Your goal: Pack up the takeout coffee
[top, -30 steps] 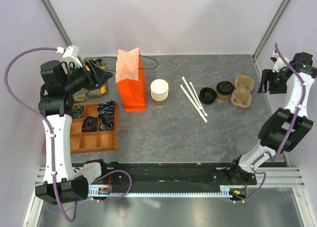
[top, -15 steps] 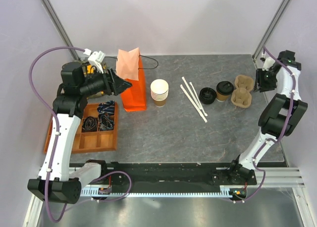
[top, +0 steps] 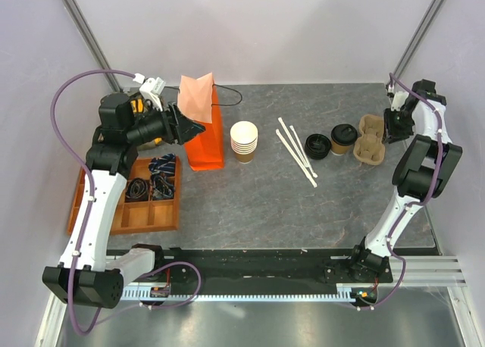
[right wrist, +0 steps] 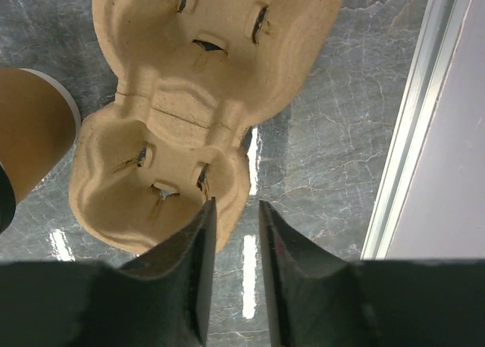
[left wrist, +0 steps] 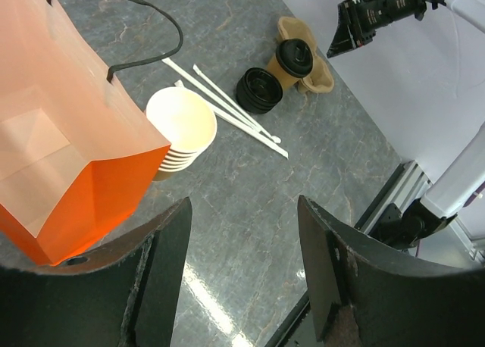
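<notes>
Top view, takeout coffee [top: 343,138]: tan paper cup, black lid, on the table [top: 303,211] between a loose lid [top: 317,145] and a bumpy cardboard holder [top: 372,139].
Top view, orange tray [top: 121,214]: dark bits in its boxes.
Left wrist view, left gripper [left wrist: 242,211]: jaws wide apart, empty, by the paper bag [left wrist: 68,157].
Right wrist view, right gripper [right wrist: 235,207]: jaws nearly together at the holder's rim; cannot tell if pinching. Its slits show only here.
</notes>
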